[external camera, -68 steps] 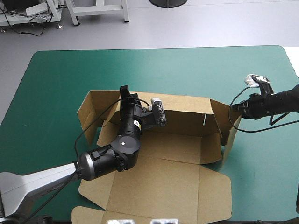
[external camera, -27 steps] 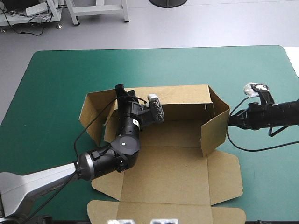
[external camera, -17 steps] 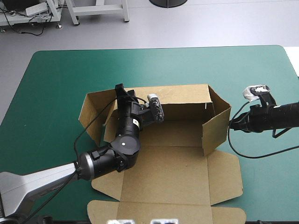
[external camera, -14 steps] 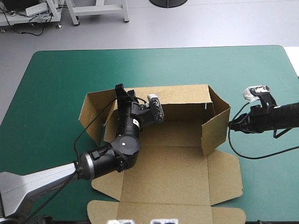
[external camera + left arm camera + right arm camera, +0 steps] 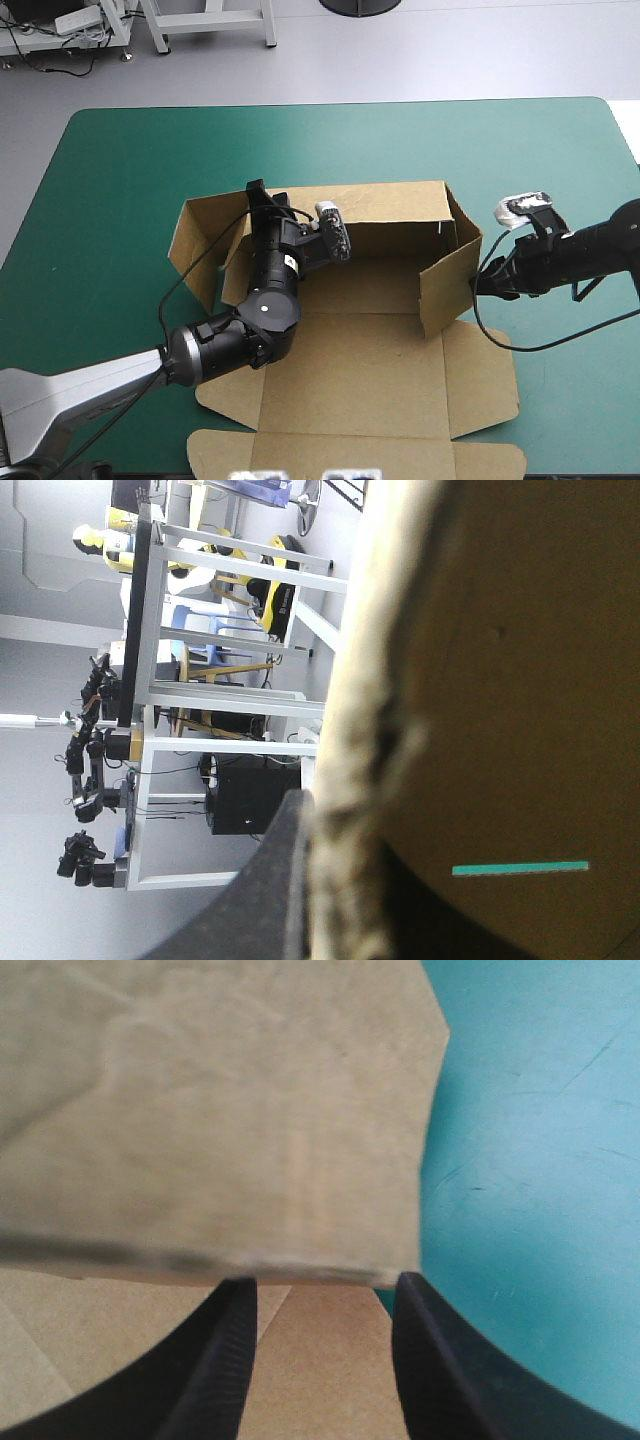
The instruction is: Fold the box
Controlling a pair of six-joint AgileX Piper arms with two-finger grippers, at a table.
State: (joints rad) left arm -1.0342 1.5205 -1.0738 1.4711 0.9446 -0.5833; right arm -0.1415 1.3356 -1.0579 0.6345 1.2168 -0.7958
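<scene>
1. Subj.: box [image 5: 370, 350], centre of teal-green table [image 5: 130, 170], part-formed.
2. back wall [image 5: 390, 205] stands at 12 o'clock; base flat.
3. R wall [image 5: 447, 290] at 3 o'clock is up and angled inward, not tucked. L wall [image 5: 200, 245] at 9 o'clock splays outward.
4. lid panel [image 5: 350, 400] w/ flaps lies flat at 6 o'clock.
5. At box's 11 o'clock, left gripper [image 5: 258, 192] is clenched on back wall's top edge; wrist view shows board hard against a finger.
6. At 3 o'clock, right gripper [image 5: 478, 283] is released, fingers apart, tips just at R wall's edge, nothing gripped.
7. Est. progress: under half. Remaining: square both side walls, tuck.
</scene>
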